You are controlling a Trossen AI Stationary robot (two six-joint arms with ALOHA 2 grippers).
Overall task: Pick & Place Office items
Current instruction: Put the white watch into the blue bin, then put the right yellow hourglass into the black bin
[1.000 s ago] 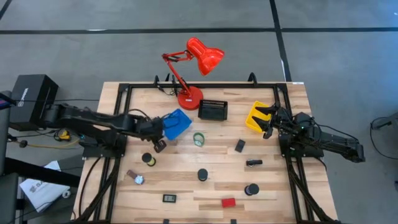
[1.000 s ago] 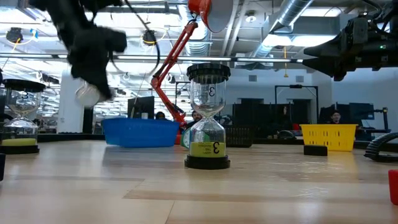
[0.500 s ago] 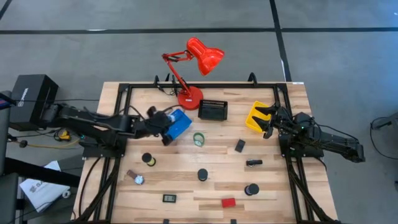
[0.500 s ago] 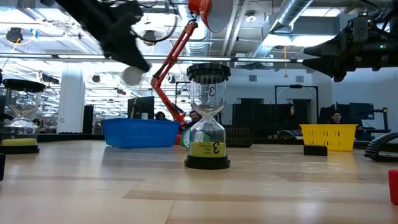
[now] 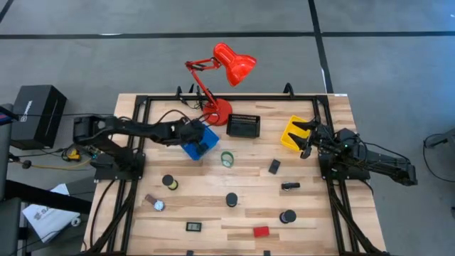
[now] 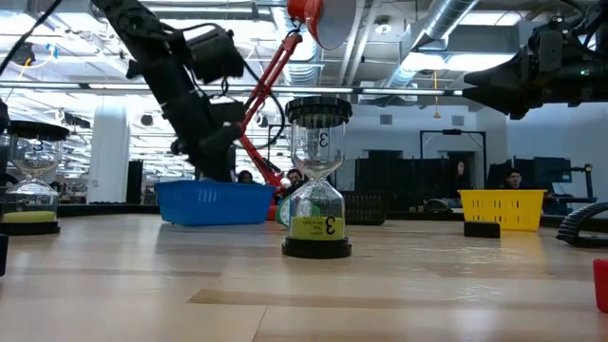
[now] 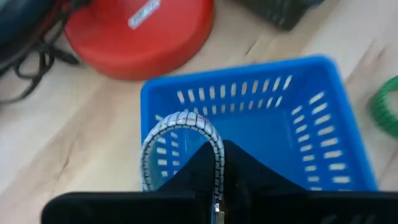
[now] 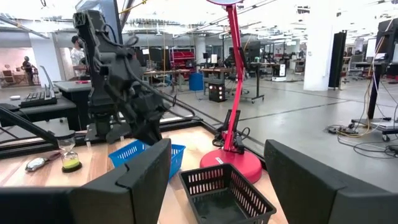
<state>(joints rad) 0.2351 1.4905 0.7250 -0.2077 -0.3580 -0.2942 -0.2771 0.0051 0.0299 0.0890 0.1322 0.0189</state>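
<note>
My left gripper (image 5: 193,135) hovers over the blue bin (image 5: 206,144), shut on the strap of a silvery-white patterned watch (image 7: 180,134); in the low view it reaches down to the bin's rim (image 6: 211,169). My right gripper (image 5: 304,139) waits open beside the yellow bin (image 5: 292,130). Lying on the wood are a green watch, black-capped hourglasses (image 5: 232,200) (image 5: 287,216) (image 5: 169,182), black clips (image 5: 274,166) (image 5: 290,186), a red block (image 5: 261,231) and a small black gadget (image 5: 193,227). My left gripper holds the watch by its strap, on the side nearest the wrist. One finger (image 7: 189,174) seems to sit inside the loop and the other (image 7: 249,177) outside. The fingers point down from above. The watch stands on edge, lifted clear over the blue bin's floor.
A red desk lamp (image 5: 217,110) stands on its base just beyond the blue bin, with a black mesh bin (image 5: 243,126) to its right. A small silvery item (image 5: 155,205) lies near the left edge. Open wood remains in the middle near part of the table.
My left gripper has carried the watch from the table's left-middle toward the far right, swinging over the blue bin and coming down until it reaches the bin's rim. The watch has stayed in its hold throughout.
</note>
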